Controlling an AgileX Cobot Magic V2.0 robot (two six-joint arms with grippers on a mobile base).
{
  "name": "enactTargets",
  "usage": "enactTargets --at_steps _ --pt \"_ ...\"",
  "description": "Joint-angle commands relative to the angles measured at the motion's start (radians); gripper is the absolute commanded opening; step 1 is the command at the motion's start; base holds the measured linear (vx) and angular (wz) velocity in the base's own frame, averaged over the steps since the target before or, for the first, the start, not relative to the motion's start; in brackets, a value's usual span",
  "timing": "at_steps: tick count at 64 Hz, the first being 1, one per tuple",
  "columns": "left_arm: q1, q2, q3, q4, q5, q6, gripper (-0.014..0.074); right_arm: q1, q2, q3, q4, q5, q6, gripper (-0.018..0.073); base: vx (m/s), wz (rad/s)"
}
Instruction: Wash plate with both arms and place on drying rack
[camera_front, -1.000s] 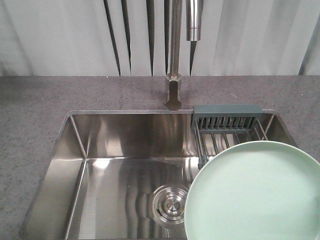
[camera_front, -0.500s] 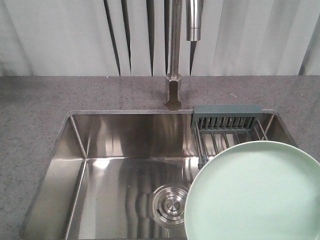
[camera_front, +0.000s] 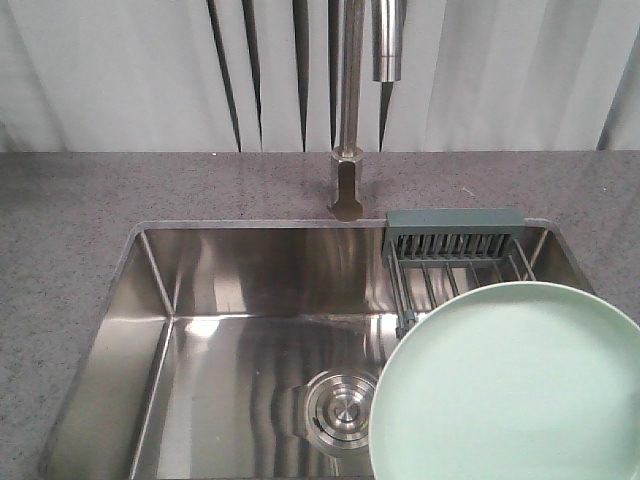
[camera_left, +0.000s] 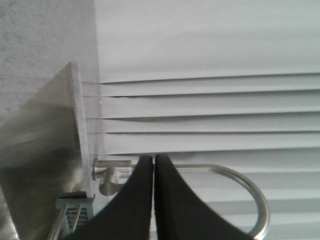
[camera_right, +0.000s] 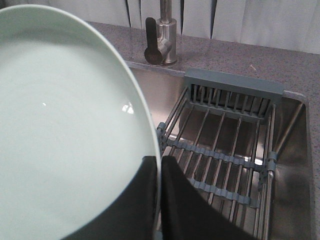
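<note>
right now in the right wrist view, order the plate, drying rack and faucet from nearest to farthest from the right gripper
1. plate: its rim clamped in the right gripper, spreading left.
2. drying rack: just beyond, to the right, across the sink.
3. faucet: farthest, on the back counter.

The left gripper (camera_left: 153, 160) is shown with both black fingers (camera_left: 132, 200) brought together, only a thin seam left between the tips. The right gripper (camera_right: 160, 162) is clamped on the rim of the plate (camera_right: 65, 125). One finger (camera_right: 137, 205) is laid against the plate's upper face, the other against its underside.
</note>
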Motion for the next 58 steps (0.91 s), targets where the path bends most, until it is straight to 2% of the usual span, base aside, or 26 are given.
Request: enactTargets --at_steps 1,12,23,27,34,37,41,45,52,58 --pt "-0.002 -0.016 -0.119 -0.027 -0.028 0.116 -0.0006 -0.003 0.009 -0.027 0.010 -0.078 0.001 -0.0002 0.00 0.00" --pt "-0.002 0.009 -0.275 -0.032 -0.038 0.382 0.0002 -0.003 0.009 -0.027 0.010 -0.078 0.001 -0.0002 0.00 0.00" --pt "-0.002 0.113 -0.378 -0.105 0.046 0.540 0.0062 -0.003 0.009 -0.027 0.010 -0.078 0.001 -0.0002 0.00 0.00" --pt "-0.002 0.170 -0.399 -0.166 0.084 0.613 0.0105 -0.003 0.009 -0.027 0.010 -0.078 0.001 -0.0002 0.00 0.00" --pt "-0.002 0.281 -0.435 -0.315 0.145 0.794 0.0203 -0.003 0.009 -0.027 0.010 -0.078 0.001 -0.0002 0.00 0.00" --pt "-0.002 0.337 -0.449 -0.388 0.175 0.922 0.0249 -0.003 0.009 -0.027 0.010 -0.078 0.001 -0.0002 0.00 0.00" --pt "-0.002 0.407 -0.466 -0.487 0.216 1.051 0.0300 -0.003 0.009 -0.027 0.010 -0.078 0.001 -0.0002 0.00 0.00" --pt "-0.002 0.502 -0.484 -0.621 0.272 1.211 0.0353 -0.003 0.009 -0.027 0.010 -0.078 0.001 -0.0002 0.00 0.00" --pt "-0.002 0.666 -0.520 -0.803 0.371 1.427 0.0403 -0.003 0.009 -0.027 0.010 -0.078 0.001 -0.0002 0.00 0.00" --pt "-0.002 0.789 -0.573 -0.815 0.436 1.512 0.0414 -0.003 0.009 -0.027 0.010 -0.078 0.001 -0.0002 0.00 0.00"
